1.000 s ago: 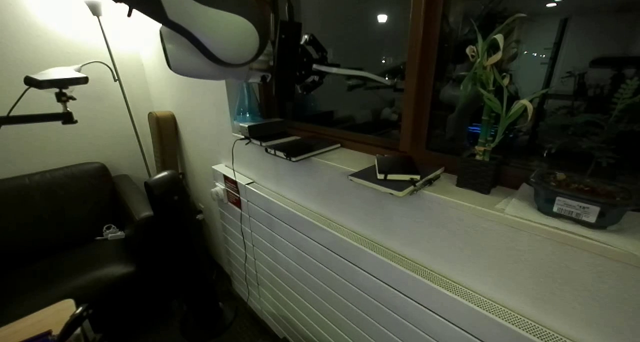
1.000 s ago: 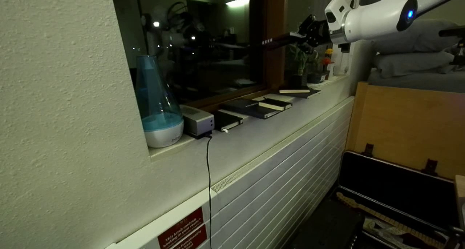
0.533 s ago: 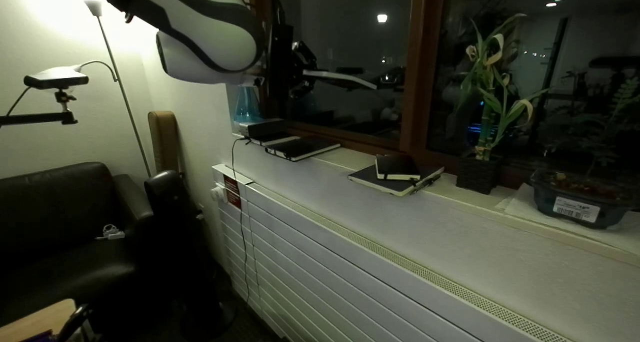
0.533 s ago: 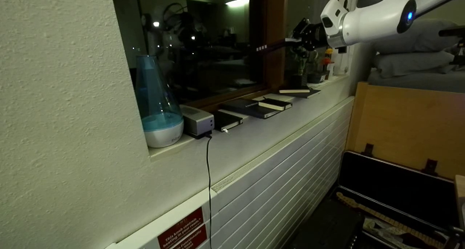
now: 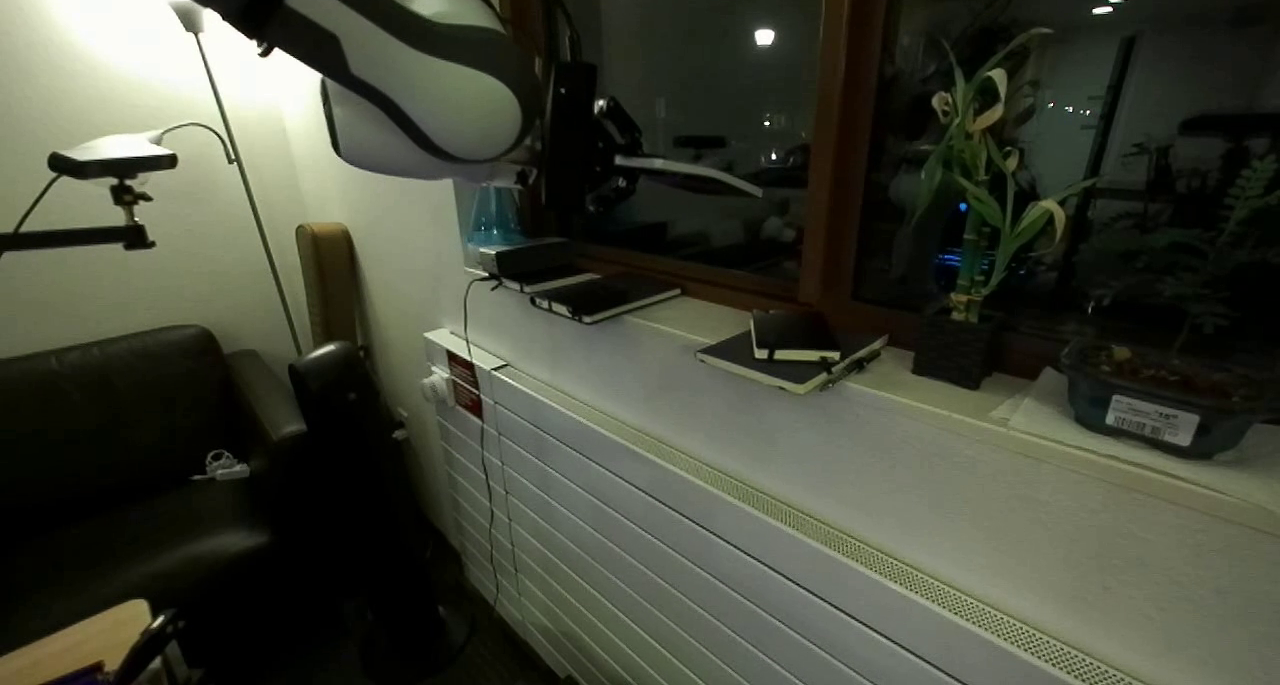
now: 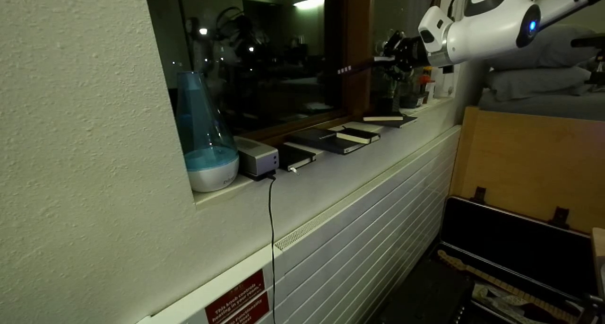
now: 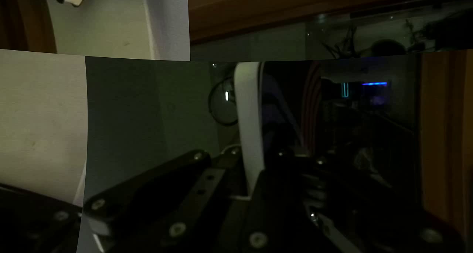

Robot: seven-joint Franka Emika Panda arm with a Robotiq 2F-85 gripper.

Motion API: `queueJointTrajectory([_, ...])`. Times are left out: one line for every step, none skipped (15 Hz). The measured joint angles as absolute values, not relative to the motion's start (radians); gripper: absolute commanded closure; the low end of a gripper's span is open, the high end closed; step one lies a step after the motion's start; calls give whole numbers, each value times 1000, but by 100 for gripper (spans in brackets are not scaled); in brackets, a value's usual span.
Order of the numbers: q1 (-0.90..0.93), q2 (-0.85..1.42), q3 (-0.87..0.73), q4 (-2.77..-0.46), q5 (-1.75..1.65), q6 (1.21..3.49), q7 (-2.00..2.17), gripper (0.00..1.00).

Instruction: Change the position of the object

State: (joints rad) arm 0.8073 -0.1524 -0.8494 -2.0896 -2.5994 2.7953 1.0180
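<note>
My gripper [image 5: 622, 170] is shut on a thin, flat, slightly bent object, like a thin book or magazine. In an exterior view the object [image 5: 700, 175] shows as a pale curved strip. In an exterior view it is a dark strip [image 6: 357, 68] with small white marks. My gripper there [image 6: 391, 61] holds it by one end, roughly level, above the window sill. In the wrist view the object's pale edge [image 7: 249, 112] stands between the fingers of my gripper [image 7: 255, 153]. That view is dark, so the finger contact is partly hidden.
Several black notebooks lie on the sill [image 5: 680, 315]: a flat notebook [image 5: 610, 297] and a stacked pair [image 5: 795, 347]. A blue humidifier [image 6: 210, 158] and a silver box [image 6: 259, 157] stand at one end, potted plants [image 5: 955, 350] at the other. The window frame [image 5: 838, 165] is close behind.
My gripper and the held object have come down toward the sill. In an exterior view they first shifted left, then slightly back right. The things on the sill have not moved.
</note>
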Motion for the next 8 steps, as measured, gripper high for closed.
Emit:
queueJointTrajectory([829, -156, -876, -2091, -2599, 2795, 1014, 97])
queueJointTrajectory([852, -160, -902, -2093, -2599, 2795, 1005, 97])
queueJointTrajectory([878, -167, -928, -2097, -2599, 2793, 994, 97])
queueJointTrajectory([906, -177, -954, -2102, -2599, 2790, 979, 97])
queueJointTrajectory([936, -187, -980, -2108, -2599, 2786, 961, 97])
queueJointTrajectory([969, -200, -1008, -2115, -2599, 2779, 938, 97])
queueJointTrajectory([1005, -215, -1038, -2121, -2599, 2770, 912, 97])
queueJointTrajectory([1044, -233, -1069, -2129, -2599, 2756, 882, 97])
